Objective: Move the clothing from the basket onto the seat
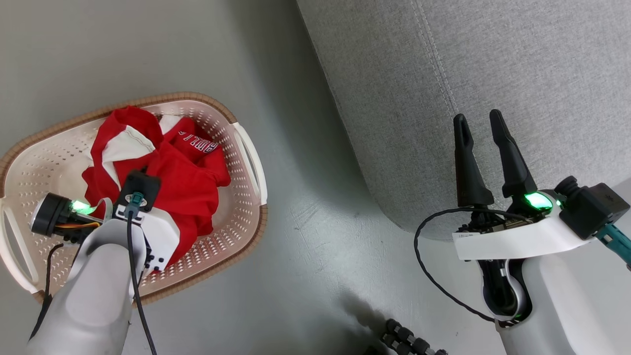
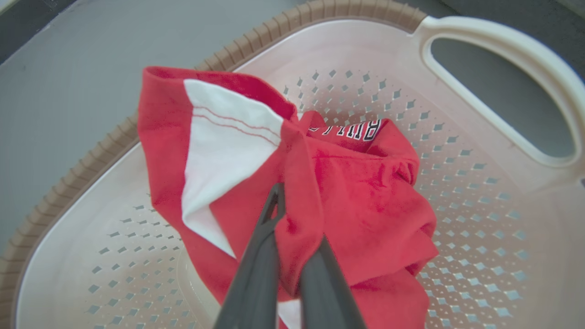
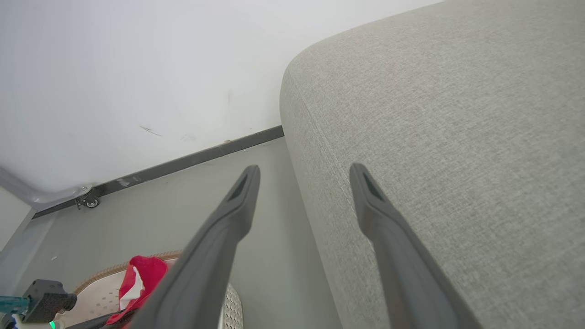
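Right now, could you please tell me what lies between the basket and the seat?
Bare grey floor, with nothing lying on it, separates the basket from the seat; the head view shows that stretch plainly.

Pale grey forearms, white wrist housings with green lights, black cables; the right gripper has long tapering dark fingers, and its white band perhaps bears print.

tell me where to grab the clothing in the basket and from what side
I'd take the raised ridge in the middle of the clothing, coming straight down from above: the basket walls close off the sides, and the crumpled heap stands up in folds. The left gripper is shut on such a fold.
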Controlling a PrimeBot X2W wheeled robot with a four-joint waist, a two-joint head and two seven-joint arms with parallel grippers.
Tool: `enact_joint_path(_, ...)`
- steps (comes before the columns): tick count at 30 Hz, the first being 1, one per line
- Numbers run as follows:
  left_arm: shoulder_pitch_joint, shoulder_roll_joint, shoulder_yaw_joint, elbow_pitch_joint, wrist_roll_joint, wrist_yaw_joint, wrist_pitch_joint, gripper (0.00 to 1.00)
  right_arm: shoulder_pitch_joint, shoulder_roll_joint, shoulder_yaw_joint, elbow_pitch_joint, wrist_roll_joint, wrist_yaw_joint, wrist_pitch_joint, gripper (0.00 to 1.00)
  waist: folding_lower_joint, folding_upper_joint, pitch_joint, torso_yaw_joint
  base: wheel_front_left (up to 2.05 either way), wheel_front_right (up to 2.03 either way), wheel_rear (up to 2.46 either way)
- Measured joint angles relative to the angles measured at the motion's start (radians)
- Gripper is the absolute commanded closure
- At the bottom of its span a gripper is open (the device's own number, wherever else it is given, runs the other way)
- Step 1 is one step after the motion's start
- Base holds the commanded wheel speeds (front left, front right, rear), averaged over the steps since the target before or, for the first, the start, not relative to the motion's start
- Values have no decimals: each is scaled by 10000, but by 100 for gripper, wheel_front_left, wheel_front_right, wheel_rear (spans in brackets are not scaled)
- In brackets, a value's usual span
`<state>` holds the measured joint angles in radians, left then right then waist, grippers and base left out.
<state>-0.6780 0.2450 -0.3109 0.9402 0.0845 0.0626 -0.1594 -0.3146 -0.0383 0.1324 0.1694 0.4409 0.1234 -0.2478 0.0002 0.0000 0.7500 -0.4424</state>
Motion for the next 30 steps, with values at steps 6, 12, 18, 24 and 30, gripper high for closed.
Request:
enact_joint_path(6, 3, -69, -56, 29, 4, -4, -201, 100, -198, 0, 10, 46, 48, 0, 0, 0, 0, 0, -133, 57, 0, 0, 0)
enact_joint_path(12, 20, -171, 17, 56, -79, 4, -458, 100, -197, 0, 10, 165, 90, 0, 0, 0, 0, 0, -324, 138, 0, 0, 0)
enact_joint_path(18, 133, -213, 123, -92, -207, 79, -627, 100, -198, -2, 0, 314, 71, 0, 0, 0, -1, 0, -557, 245, 0, 0, 0)
enact_joint_path(24, 240, -276, 165, -372, -314, 92, -800, 100, -207, -2, -17, 424, -157, 0, 0, 0, -1, 0, -839, 388, 0, 0, 0)
enact_joint_path(30, 481, -366, 190, -807, -472, 192, -872, 100, -232, -4, -27, 658, -485, 0, 0, 0, -1, 0, -1159, 596, 0, 0, 0)
